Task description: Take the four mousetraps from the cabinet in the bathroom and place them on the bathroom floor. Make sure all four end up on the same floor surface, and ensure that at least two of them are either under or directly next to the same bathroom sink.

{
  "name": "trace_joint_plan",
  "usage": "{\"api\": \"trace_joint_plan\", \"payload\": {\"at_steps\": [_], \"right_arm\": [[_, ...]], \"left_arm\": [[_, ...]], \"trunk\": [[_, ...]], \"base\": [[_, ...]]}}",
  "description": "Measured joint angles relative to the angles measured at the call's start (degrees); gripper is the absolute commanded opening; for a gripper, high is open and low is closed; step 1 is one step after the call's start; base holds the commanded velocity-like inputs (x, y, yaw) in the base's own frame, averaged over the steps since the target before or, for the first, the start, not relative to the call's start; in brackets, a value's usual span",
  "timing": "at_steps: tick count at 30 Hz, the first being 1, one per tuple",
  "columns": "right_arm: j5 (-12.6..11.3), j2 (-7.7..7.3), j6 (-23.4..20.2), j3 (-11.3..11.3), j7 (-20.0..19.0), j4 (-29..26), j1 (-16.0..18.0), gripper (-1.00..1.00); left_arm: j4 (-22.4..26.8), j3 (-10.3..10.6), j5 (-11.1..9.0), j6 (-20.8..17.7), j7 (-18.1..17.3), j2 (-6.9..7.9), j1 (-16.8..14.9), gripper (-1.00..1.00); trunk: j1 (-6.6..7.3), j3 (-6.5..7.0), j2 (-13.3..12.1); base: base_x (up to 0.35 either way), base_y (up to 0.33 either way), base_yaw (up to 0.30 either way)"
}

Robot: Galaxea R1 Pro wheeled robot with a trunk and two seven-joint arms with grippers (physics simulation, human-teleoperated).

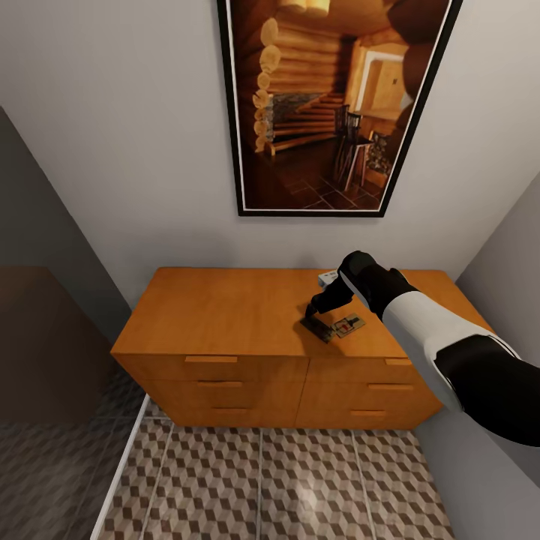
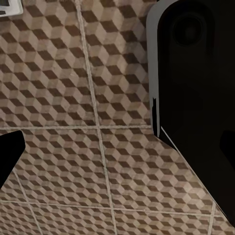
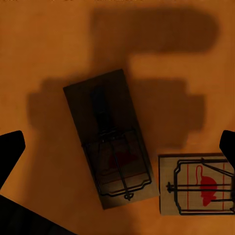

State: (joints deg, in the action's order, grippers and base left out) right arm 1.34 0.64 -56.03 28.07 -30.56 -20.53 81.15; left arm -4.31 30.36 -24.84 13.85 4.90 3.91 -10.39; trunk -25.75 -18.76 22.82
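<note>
Two mousetraps lie on the flat top of the orange-brown cabinet (image 1: 225,307), towards its right side. One mousetrap (image 1: 321,328) (image 3: 110,139) is dark under my arm's shadow and lies slanted. The other mousetrap (image 1: 349,325) (image 3: 198,185) sits just beside it in the light, its red spot showing. My right gripper (image 1: 315,309) (image 3: 120,147) hovers open right above the shaded trap, one dark fingertip on each side and nothing held. My left gripper (image 2: 117,147) hangs open over the cube-patterned bathroom floor (image 2: 88,98) (image 1: 285,480). The sink is out of view.
A small pale object (image 1: 327,279) lies at the back of the cabinet top, partly behind my wrist. A large framed picture (image 1: 330,105) hangs on the wall above. Grey walls close in on both sides. My own dark body (image 2: 196,98) stands over the floor tiles.
</note>
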Motion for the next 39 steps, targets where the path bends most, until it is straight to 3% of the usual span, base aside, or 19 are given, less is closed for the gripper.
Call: {"api": "trace_joint_plan", "payload": {"at_steps": [39], "right_arm": [[0.0,-0.08,0.04,-0.07,0.0,0.0,0.0,1.0]], "left_arm": [[0.0,-0.03,0.0,0.0,0.0,0.0,0.0,1.0]], "trunk": [[0.0,-0.63,0.0]], "base": [[0.0,0.0,0.0]]}}
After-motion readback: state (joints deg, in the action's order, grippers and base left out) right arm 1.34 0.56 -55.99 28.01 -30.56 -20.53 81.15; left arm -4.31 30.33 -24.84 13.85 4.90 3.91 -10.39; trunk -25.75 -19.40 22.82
